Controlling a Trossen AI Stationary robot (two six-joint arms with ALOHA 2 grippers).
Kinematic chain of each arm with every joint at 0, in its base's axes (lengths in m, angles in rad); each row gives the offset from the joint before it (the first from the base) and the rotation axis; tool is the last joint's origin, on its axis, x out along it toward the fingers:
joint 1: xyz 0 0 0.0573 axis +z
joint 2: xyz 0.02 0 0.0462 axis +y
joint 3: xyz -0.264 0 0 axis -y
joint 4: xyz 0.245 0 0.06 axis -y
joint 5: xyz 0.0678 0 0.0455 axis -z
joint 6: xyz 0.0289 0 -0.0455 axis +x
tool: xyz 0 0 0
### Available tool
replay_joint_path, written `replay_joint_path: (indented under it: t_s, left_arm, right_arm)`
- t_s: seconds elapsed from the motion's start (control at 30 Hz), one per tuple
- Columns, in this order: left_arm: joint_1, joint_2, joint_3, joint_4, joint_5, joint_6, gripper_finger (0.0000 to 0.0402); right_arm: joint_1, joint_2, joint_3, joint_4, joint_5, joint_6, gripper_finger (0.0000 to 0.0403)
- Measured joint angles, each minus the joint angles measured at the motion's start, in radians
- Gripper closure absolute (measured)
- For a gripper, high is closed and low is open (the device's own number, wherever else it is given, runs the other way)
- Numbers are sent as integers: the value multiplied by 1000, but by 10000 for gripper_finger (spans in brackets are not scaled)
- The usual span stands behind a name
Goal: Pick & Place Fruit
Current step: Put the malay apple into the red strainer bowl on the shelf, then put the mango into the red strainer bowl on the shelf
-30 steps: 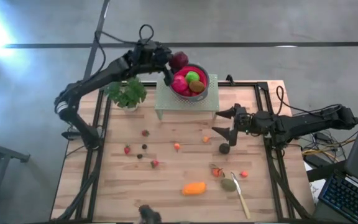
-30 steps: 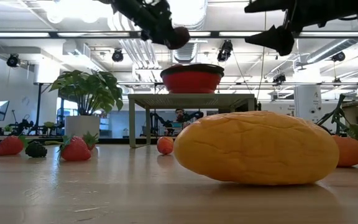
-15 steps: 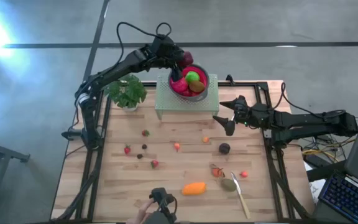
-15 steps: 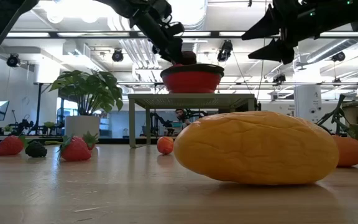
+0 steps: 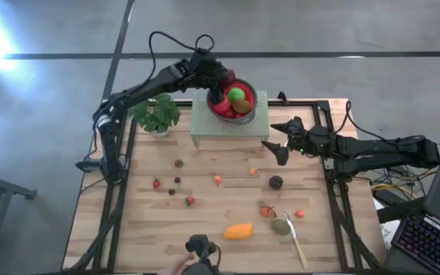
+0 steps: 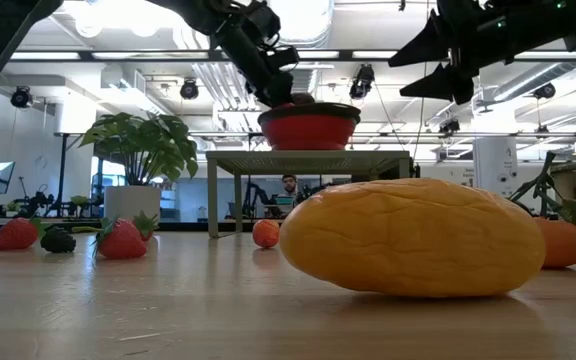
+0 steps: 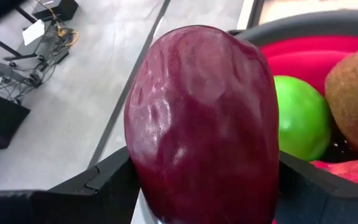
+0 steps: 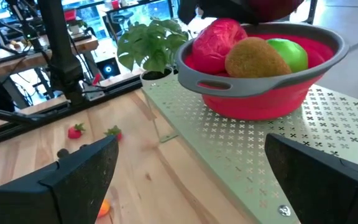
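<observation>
Up at the red bowl (image 5: 244, 98), the left gripper (image 5: 218, 79) clamps a maroon fruit (image 7: 207, 124) over the far rim; that fruit hides most of the bowl in the wrist view, leaving a green apple (image 7: 302, 117) and a brown kiwi (image 7: 353, 99) partly visible behind it. Nearby, the right gripper (image 5: 279, 145) hovers with fingers spread, empty, facing the stand (image 8: 278, 158). Below it sits a dark fruit (image 5: 276, 182).

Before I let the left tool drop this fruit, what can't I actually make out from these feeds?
- Bowl floor: high view, fruit and left tool cover it.
- Maroon fruit underside: left wrist view, cut off by the bottom edge.
- Table behind the yellow-orange fruit: low view, it blocks the middle.
- Small fruit near the plant: high view, too small to name.
</observation>
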Motion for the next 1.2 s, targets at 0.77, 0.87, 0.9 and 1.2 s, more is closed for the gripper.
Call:
replay_joint_path:
  t_s: [0.77,0.87,0.9,1.2]
  left_arm:
    - [-19,-1,-7,9,-6,164,55]
    - [-20,-5,-8,13,-36,184,57]
    - [-21,-10,-8,14,-53,184,57]
    - [-35,-106,-8,28,-119,181,57]
  right_arm:
    - [0,0,0,-1,0,-5,3]
    - [0,0,0,-1,0,-5,3]
    - [0,0,0,-2,0,-6,3]
    - [0,0,-1,-6,0,-8,3]
